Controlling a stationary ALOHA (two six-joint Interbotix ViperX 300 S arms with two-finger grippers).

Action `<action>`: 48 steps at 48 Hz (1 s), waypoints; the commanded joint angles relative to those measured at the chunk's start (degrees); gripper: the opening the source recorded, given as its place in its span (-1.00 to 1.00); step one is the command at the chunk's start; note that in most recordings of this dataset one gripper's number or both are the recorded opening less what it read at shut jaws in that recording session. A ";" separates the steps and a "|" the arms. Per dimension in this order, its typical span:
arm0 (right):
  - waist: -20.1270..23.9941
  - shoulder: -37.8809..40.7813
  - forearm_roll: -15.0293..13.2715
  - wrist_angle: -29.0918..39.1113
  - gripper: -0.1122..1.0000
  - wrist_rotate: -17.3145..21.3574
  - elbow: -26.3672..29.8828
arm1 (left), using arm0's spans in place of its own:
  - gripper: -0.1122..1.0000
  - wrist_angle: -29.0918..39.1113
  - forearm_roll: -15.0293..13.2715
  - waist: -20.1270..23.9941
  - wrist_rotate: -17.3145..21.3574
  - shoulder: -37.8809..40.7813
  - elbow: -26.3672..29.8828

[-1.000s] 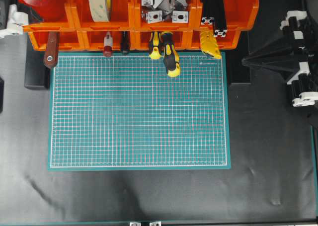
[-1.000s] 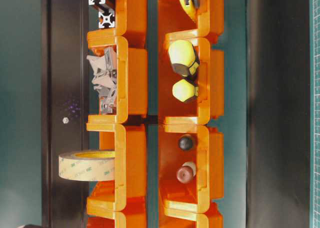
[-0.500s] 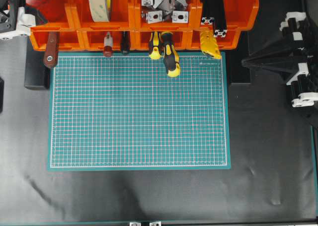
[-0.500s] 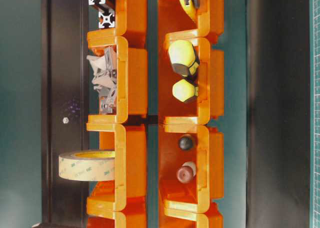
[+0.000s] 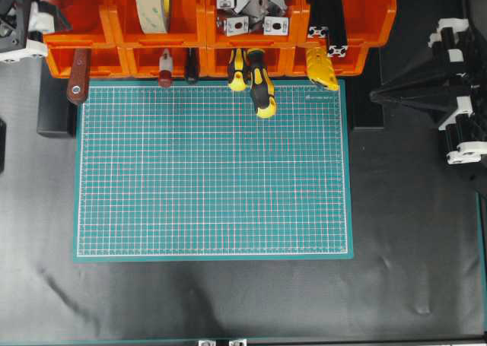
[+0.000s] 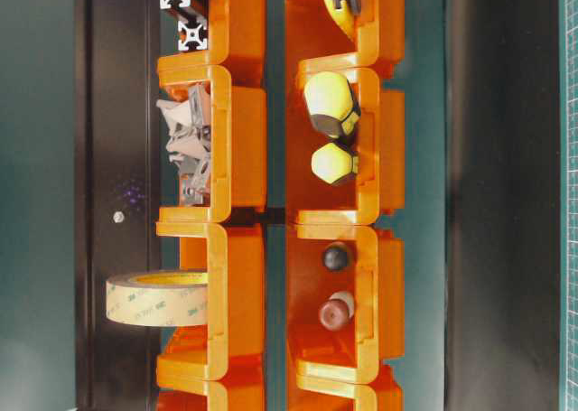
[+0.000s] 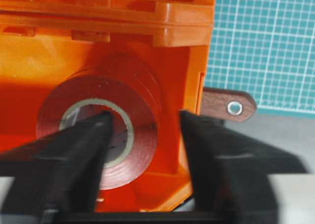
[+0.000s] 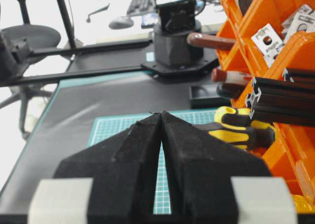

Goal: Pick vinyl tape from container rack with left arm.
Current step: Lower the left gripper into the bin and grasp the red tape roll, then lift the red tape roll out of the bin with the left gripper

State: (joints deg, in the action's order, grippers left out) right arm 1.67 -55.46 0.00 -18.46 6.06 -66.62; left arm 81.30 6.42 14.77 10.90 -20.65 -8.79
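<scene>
Inside the glossy orange plastic container rack (image 7: 123,27), the left arm's (image 5: 19,26) jaws straddle the round red vinyl tape's (image 7: 98,130) wall, wide apart.

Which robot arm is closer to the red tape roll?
The left one. The left gripper is open, with one of its fingers in the vinyl tape's hole and the other outside it. The right gripper is shut, far across the green mat.

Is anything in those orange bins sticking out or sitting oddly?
Yes. In the container rack, a yellow-and-black screwdriver pokes out of a lower bin, slanting onto the green mat. A brown wooden handle also hangs out at the left end. Nothing looks spilled or broken.
</scene>
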 commanded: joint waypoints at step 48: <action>0.09 -0.18 0.18 -0.88 -0.80 -0.35 0.62 | -0.47 -10.63 -1.05 -25.66 -12.74 5.71 14.06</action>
State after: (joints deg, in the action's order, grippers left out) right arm 1.58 -55.81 0.00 -18.46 5.71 -66.62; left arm 73.74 5.19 -8.96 -0.70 -15.56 6.33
